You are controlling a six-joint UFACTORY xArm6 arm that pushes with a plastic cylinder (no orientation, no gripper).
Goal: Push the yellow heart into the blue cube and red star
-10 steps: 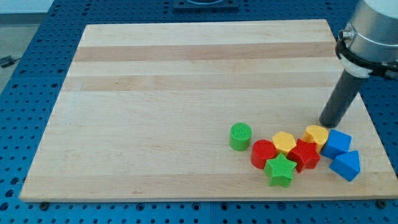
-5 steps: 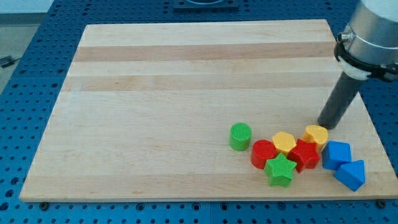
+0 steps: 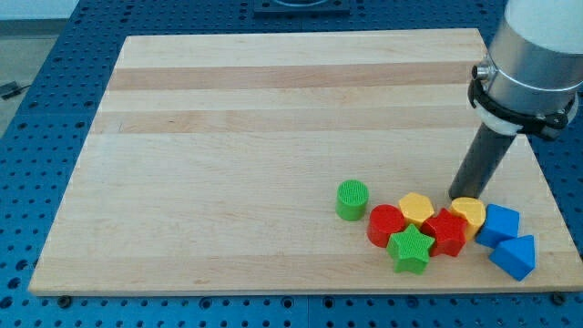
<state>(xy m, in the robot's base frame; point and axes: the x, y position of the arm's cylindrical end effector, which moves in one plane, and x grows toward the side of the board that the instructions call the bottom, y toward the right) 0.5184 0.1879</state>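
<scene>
The yellow heart [image 3: 470, 212] lies near the view's bottom right, touching the red star [image 3: 445, 232] on its left and the blue cube [image 3: 497, 224] on its right. My tip [image 3: 457, 195] stands just above the heart's upper left edge, at or very close to it. The rod rises up and to the right from there.
A yellow hexagon [image 3: 416, 209], a red cylinder [image 3: 385, 225] and a green star [image 3: 410, 249] cluster left of the red star. A green cylinder [image 3: 352, 199] stands further left. A blue triangular block [image 3: 514, 256] lies below the blue cube, close to the board's right edge [image 3: 545, 196].
My tip moved left and down. The yellow heart slid down between the red star and the blue cube. The blue cube and the blue triangular block shifted down and right.
</scene>
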